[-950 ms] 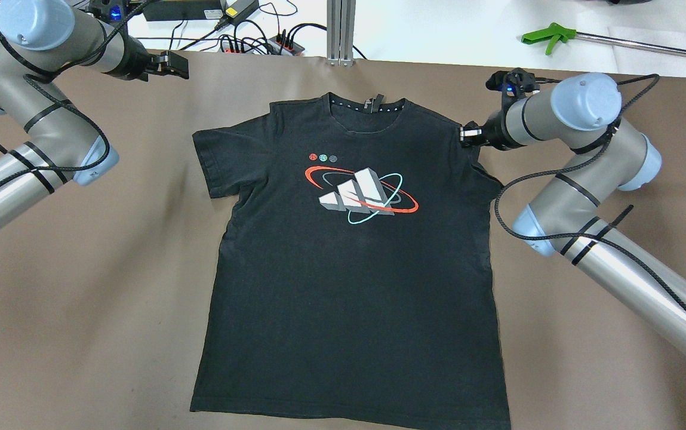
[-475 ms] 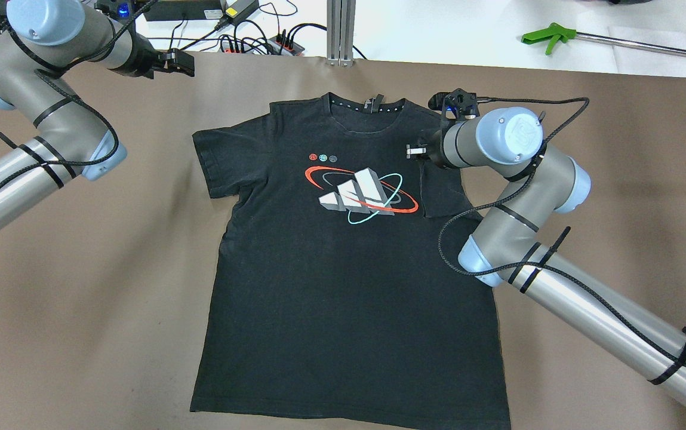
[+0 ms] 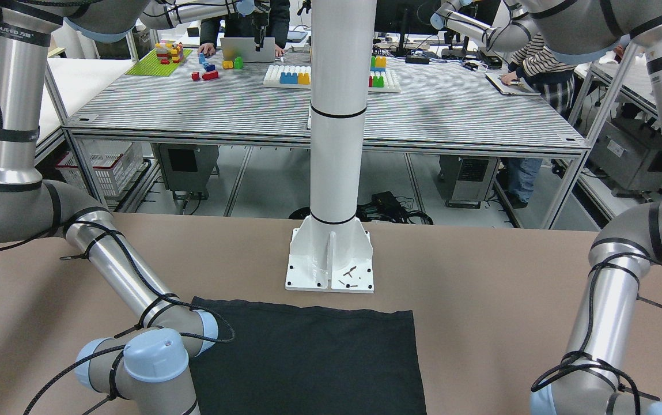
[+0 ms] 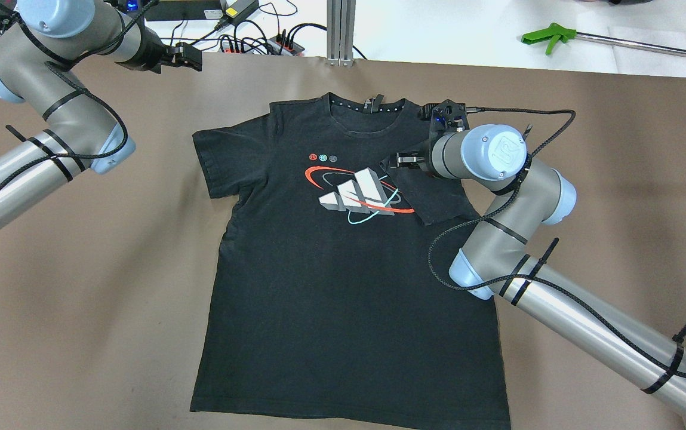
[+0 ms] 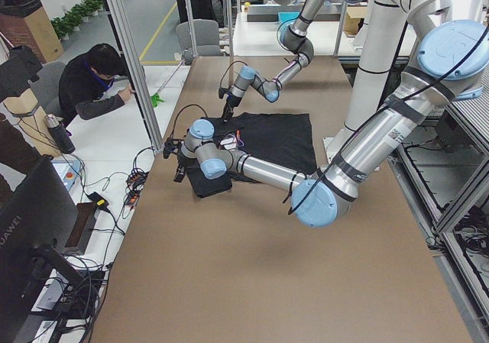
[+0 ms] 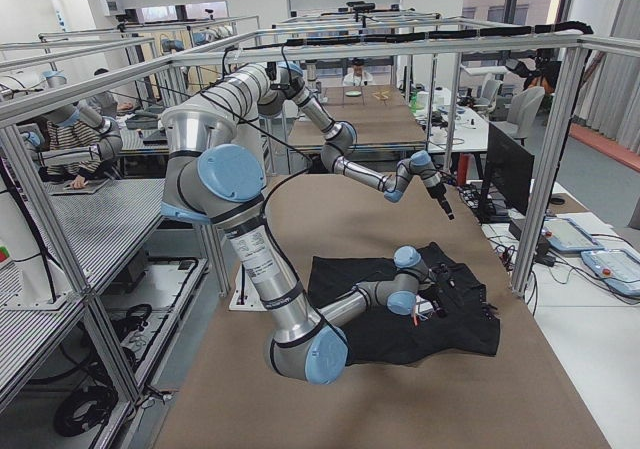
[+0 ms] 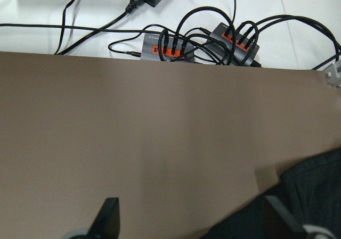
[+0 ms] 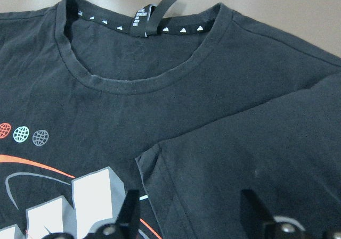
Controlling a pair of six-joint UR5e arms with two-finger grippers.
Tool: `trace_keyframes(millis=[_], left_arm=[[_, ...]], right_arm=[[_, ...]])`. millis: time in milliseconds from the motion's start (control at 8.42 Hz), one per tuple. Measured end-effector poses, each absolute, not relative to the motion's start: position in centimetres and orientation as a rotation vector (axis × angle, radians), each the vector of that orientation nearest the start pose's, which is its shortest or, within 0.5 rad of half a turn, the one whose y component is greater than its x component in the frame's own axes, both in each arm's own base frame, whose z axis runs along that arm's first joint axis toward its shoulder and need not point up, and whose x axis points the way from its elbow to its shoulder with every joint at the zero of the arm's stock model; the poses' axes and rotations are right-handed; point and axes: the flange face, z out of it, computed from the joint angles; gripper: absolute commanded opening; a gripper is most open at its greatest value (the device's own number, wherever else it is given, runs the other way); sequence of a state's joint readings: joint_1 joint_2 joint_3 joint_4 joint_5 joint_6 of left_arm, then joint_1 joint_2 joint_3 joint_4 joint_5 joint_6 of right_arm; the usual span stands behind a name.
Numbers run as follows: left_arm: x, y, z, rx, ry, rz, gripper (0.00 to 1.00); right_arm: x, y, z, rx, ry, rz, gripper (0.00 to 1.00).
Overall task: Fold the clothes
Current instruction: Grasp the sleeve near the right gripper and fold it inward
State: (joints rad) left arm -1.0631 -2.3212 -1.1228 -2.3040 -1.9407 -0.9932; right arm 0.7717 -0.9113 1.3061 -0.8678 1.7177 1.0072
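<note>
The clothes are one black T-shirt (image 4: 343, 286) lying flat and face up on the brown table, with a white, red and teal logo (image 4: 360, 194) on the chest. Its right sleeve (image 4: 435, 200) is folded inward over the chest, its hem corner beside the logo. My right gripper (image 4: 395, 161) hovers over that sleeve's tip. In the right wrist view its fingers (image 8: 130, 207) stand apart, open, straddling the sleeve (image 8: 266, 143). My left gripper (image 4: 195, 57) is open over bare table beyond the shirt's left sleeve (image 4: 217, 158), with nothing in it (image 7: 192, 202).
Power strips with cables (image 4: 259, 43) and an aluminium post (image 4: 341, 30) sit at the table's far edge. A green-handled grabber tool (image 4: 548, 37) lies on the white surface beyond. The white pedestal base (image 3: 331, 259) stands at the shirt's hem. A person (image 5: 95, 83) sits off the far end.
My right gripper moved from the shirt's right shoulder across toward the logo, carrying the right sleeve over the chest. The left gripper drifted slightly right along the far edge.
</note>
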Motion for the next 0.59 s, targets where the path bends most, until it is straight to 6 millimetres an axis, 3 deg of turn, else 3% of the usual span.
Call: trace_keyframes(millis=[238, 594], left_arm=[[30.1, -74.1, 31.4, 0.525, 0.956, -0.241, 0.94], [32.1, -71.4, 31.6, 0.541, 0.994, -0.195, 0.94]], right_arm=[[-45.3, -61.6, 30.0, 0.560, -0.959, 0.109, 0.94], [-40.9, -63.8, 30.0, 0.484, -1.008, 0.106, 0.94]])
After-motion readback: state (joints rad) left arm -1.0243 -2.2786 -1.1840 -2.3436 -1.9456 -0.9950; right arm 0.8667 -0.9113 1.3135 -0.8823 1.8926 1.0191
